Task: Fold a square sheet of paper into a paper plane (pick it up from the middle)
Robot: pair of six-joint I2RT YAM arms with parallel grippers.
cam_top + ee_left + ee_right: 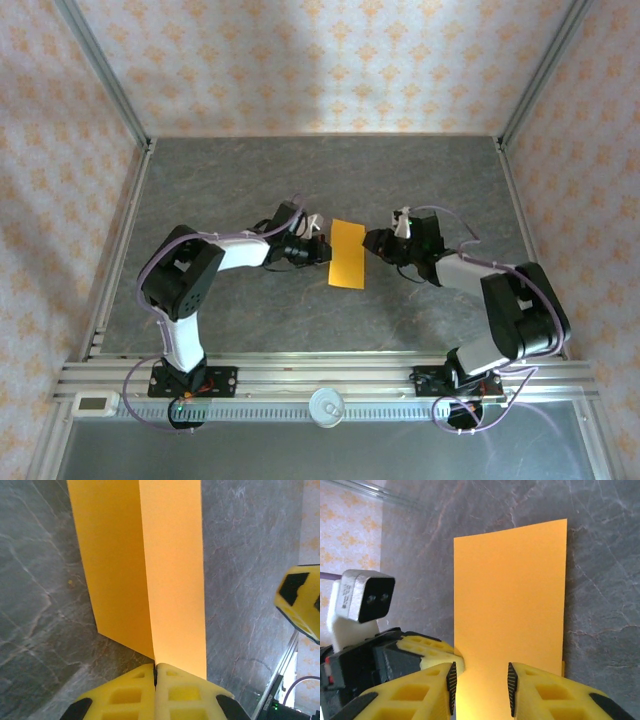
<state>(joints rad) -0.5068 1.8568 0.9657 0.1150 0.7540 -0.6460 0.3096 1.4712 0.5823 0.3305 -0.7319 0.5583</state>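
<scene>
Centrally, orange paper (347,253), 1/2-folded.

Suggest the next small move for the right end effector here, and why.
Probably close the right end effector on the orange paper: its fingers stand open at the folded sheet's edge, while the left end effector is already shut on the opposite edge. Both holding would steady it for the next fold.

The bright orange sheet of paper (348,253) lay folded lengthwise into a plain narrow rectangle, mid-way across the grey tabletop (250,180).
</scene>
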